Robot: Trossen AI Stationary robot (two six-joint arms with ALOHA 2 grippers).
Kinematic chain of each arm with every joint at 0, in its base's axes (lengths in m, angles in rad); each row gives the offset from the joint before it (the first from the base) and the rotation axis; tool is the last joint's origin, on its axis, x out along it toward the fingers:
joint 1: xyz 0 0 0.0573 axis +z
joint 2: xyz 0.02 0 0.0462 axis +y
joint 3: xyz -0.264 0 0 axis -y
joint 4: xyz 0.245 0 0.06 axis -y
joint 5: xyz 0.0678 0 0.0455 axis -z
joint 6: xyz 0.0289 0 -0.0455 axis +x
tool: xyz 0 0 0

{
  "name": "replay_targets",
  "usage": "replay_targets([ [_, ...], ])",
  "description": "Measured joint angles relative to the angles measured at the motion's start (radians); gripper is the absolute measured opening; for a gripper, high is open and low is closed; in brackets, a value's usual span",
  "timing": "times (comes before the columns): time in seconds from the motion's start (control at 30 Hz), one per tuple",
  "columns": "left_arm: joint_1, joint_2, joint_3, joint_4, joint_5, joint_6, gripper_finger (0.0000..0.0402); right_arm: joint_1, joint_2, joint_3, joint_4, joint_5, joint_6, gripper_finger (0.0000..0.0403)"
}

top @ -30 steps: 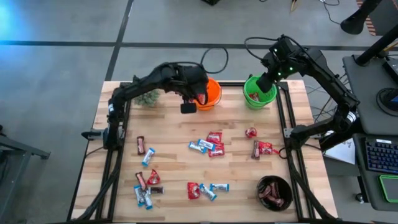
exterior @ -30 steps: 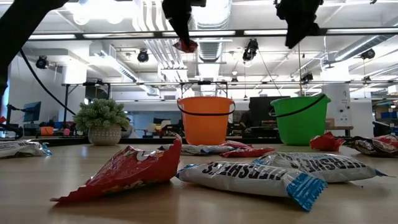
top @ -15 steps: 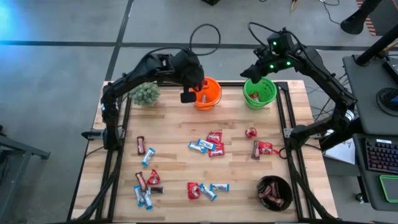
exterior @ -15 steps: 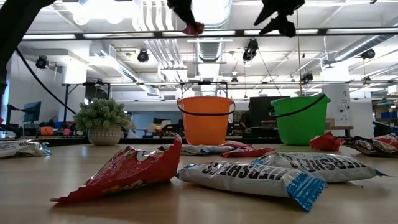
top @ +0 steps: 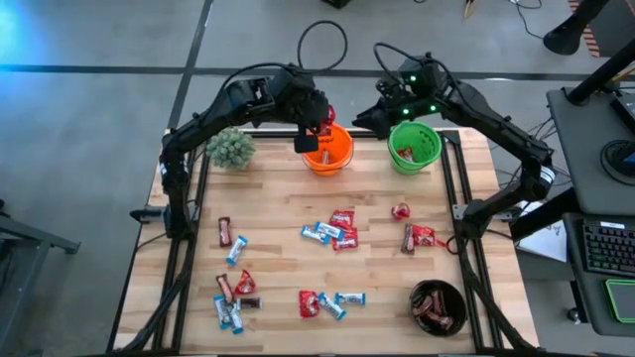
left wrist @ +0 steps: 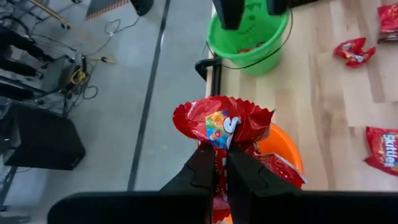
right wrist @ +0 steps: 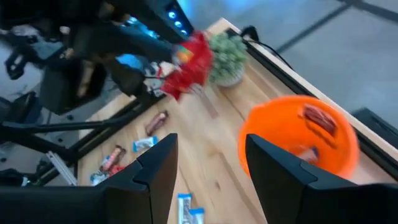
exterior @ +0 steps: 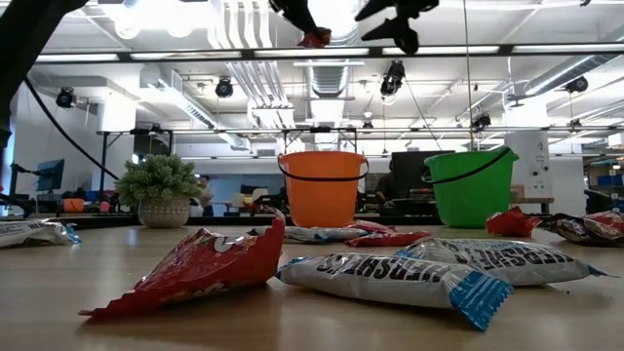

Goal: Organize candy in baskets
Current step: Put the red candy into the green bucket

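My left gripper [top: 319, 124] is shut on a shiny red candy packet [left wrist: 224, 121] high above the orange pail [top: 330, 149], near its far rim. In the low view the packet [exterior: 314, 39] shows near the picture's top. My right gripper [top: 365, 115] is open and hovers between the orange pail and the green pail [top: 415, 146], pointing toward the left gripper. Its wrist view shows the orange pail [right wrist: 298, 140] with red candy inside. The black bowl [top: 438, 305] sits at the table's near right and holds dark brown candies. Several red, blue-and-white and brown candies [top: 332, 230] lie on the table. My left gripper pinches the red packet between its two fingers [left wrist: 208, 165], with the fingertips on the packet's crumpled end [left wrist: 221, 146]. The rest of the wrapper fans out beyond the fingertips. The packet is lifted clear, high above the orange pail.
A fuzzy grey-green plant [top: 230, 149] stands at the table's far left. Candies lie in clusters near the middle, at the near left [top: 231, 297] and at the right [top: 417, 236]. Cables loop over the floor beyond the far edge. The table frame's dark rails run along both sides.
My left gripper rose with the red packet and moved toward the far edge, over the orange pail. My right gripper left its place above the green pail, swinging up and toward the table's left, toward the left gripper.
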Motion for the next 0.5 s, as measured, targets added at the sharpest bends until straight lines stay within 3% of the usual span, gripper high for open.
replay_targets([
  [0.27,0.01,0.003,-0.001,0.005,0.037,0.016,0.0,0.047,0.033,0.0,0.149,0.004,0.055,0.0178],
  [0.5,0.01,0.004,-0.001,0.035,0.044,0.026,0.0,0.047,0.07,0.0,0.17,0.016,0.063,0.0178],
])
